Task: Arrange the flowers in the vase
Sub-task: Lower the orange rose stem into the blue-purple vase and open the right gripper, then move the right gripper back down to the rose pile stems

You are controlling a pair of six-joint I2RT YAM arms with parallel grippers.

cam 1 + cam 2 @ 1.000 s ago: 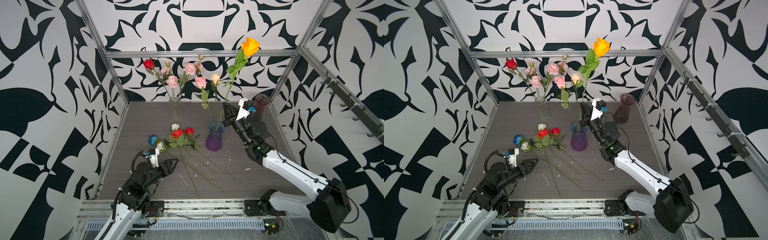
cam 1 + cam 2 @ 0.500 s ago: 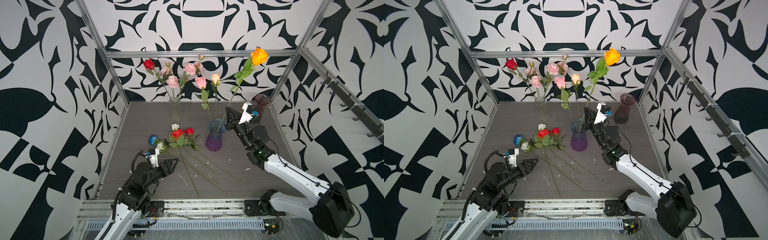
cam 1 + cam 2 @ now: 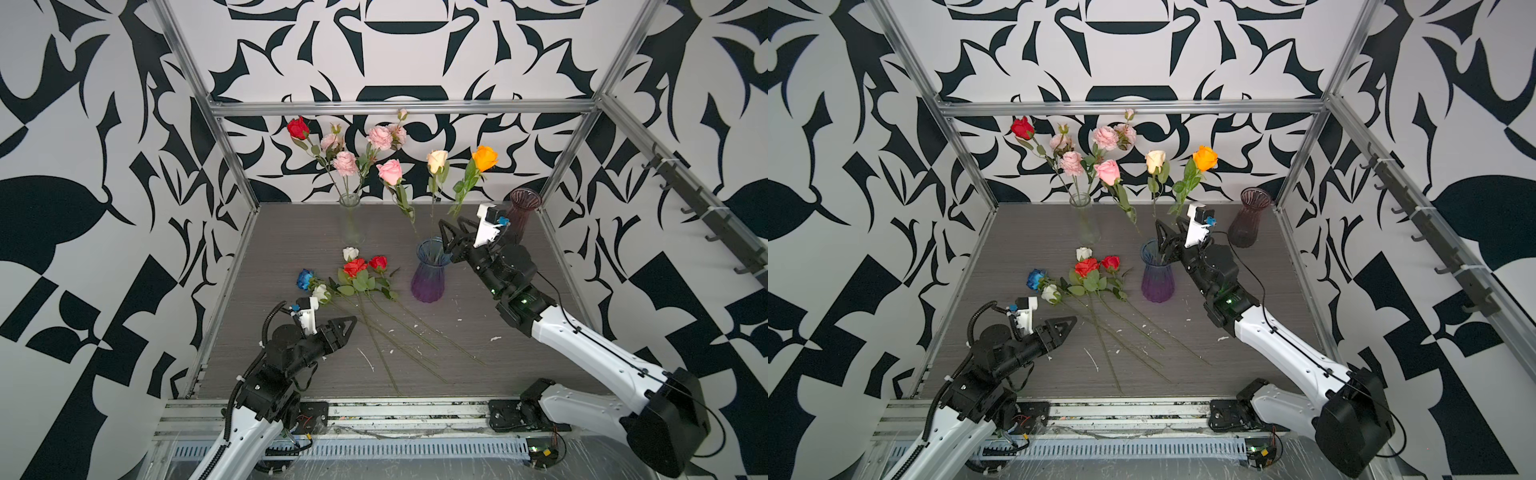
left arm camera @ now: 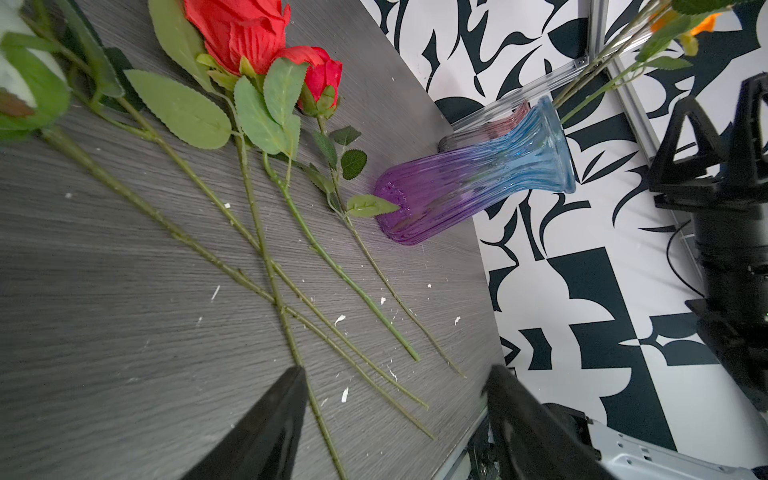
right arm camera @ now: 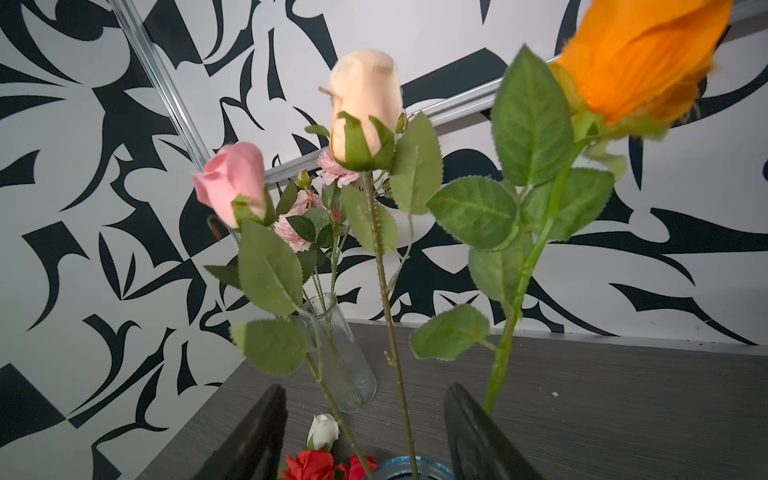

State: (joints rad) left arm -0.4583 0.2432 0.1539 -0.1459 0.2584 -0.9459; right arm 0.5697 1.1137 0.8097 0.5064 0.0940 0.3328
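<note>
— Right jaws stand parted at the flared mouth of the ribbed blue-to-purple glass vase point(image 3: 430, 274), mid-frame in both top views, clasping nothing. The orange fabric rose point(image 3: 485, 158) stands in it beside a peach rose point(image 3: 437, 161) and a pink rosebud point(image 3: 390, 171), its stem just outside the jaws in the right wrist view.

— And the left jaws?

— Spread and empty, hovering lower left over the grey wood-grain table point(image 3: 291, 232), near the stems of the loose red, white and blue roses point(image 3: 355, 267) lying left of that vase.

— How will those handle?

— Light, I'd judge: thin wiry stems that flex, soft cloth heads that crush. Pinch mid-stem, below the leaves, clear of the crossing stems. That glass vase looks easy to tip, so enter it gently.
</note>
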